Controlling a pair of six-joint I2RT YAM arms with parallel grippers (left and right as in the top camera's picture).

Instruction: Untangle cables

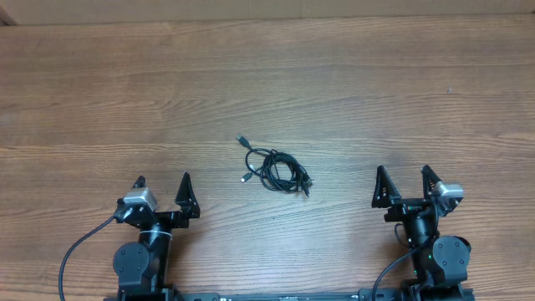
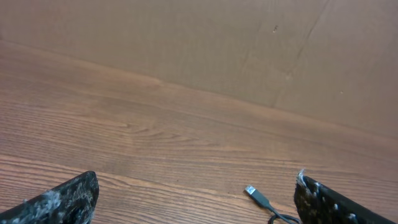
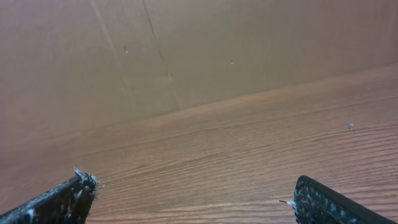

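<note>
The cables (image 1: pixel 274 167) lie in a small tangled bundle of thin black cords near the middle of the wooden table, with plug ends sticking out at the upper left and lower left. My left gripper (image 1: pixel 162 191) is open and empty, near the front edge, left of the bundle. One silvery-tipped plug end of the cables (image 2: pixel 257 195) shows in the left wrist view, just inside the right finger of the left gripper (image 2: pixel 196 199). My right gripper (image 1: pixel 407 185) is open and empty, to the right of the bundle. The right wrist view shows only its open fingers (image 3: pixel 194 196) over bare wood.
The wooden table (image 1: pixel 125 100) runs wide on all sides of the bundle. A brown cardboard wall (image 2: pixel 217 43) stands along the table's far edge. Thick black wires (image 1: pixel 79 251) run by the arm bases at the front.
</note>
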